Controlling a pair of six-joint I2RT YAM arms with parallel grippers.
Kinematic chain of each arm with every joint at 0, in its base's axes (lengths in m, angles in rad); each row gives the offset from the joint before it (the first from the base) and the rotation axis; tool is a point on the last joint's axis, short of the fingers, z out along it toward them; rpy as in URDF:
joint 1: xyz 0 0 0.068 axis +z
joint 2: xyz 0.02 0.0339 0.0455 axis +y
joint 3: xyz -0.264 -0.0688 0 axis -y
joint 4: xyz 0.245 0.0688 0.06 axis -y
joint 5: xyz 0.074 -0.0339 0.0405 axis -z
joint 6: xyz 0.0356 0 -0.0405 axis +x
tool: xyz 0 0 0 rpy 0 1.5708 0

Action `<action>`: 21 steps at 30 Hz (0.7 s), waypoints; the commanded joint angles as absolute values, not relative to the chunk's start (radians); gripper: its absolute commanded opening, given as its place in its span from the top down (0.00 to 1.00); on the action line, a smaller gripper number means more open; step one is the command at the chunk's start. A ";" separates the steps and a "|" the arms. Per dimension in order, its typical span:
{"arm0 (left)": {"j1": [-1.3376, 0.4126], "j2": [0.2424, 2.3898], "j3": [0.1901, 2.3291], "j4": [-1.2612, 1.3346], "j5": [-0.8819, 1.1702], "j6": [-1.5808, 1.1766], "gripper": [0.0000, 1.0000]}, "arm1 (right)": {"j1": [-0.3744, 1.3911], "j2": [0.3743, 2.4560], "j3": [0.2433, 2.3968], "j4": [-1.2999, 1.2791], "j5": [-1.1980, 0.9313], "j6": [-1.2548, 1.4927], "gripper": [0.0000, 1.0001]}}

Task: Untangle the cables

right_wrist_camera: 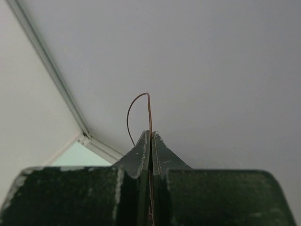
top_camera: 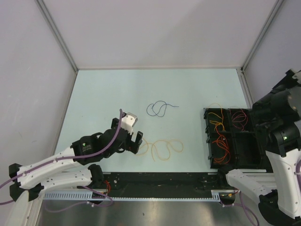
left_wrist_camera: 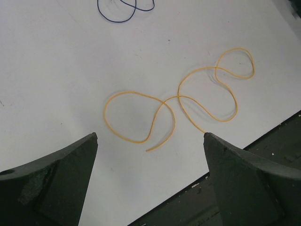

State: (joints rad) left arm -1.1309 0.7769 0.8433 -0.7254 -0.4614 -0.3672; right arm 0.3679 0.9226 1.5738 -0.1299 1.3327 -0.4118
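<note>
Jaws at left gape above yellow cable (left_wrist_camera: 164,100); right jaws pinch a reddish wire (right_wrist_camera: 149,113) high above the table.

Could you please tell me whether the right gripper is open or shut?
Shut: the right gripper's dark fingers meet, pinching a thin reddish-brown wire that curls out between them.

You have no text, label, brand, number or sign to read in any of the three views.
</note>
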 commanded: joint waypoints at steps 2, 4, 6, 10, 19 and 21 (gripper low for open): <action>-1.154 0.752 0.841 -0.739 -0.502 -0.383 0.00 | 0.359 0.916 1.525 -0.489 1.322 -0.065 1.00; -1.155 0.749 0.841 -0.739 -0.503 -0.385 0.00 | 0.350 0.907 1.494 -0.567 1.325 0.004 1.00; -1.157 0.749 0.841 -0.738 -0.503 -0.385 0.00 | 0.321 0.884 1.480 -0.702 1.283 0.107 1.00; -1.163 0.750 0.841 -0.738 -0.502 -0.385 0.00 | 0.239 0.839 1.404 -0.866 1.143 0.357 1.00; -1.169 0.759 0.841 -0.735 -0.488 -0.380 0.00 | 0.049 0.838 1.296 -1.000 1.037 0.449 1.00; -1.169 0.765 0.841 -0.735 -0.488 -0.379 0.00 | 0.023 0.830 1.283 -1.000 1.006 0.437 1.00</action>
State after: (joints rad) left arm -1.1629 0.7593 0.8433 -0.7444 -0.4793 -0.3756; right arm 0.0772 0.8482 1.2976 -0.9642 1.0710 0.3847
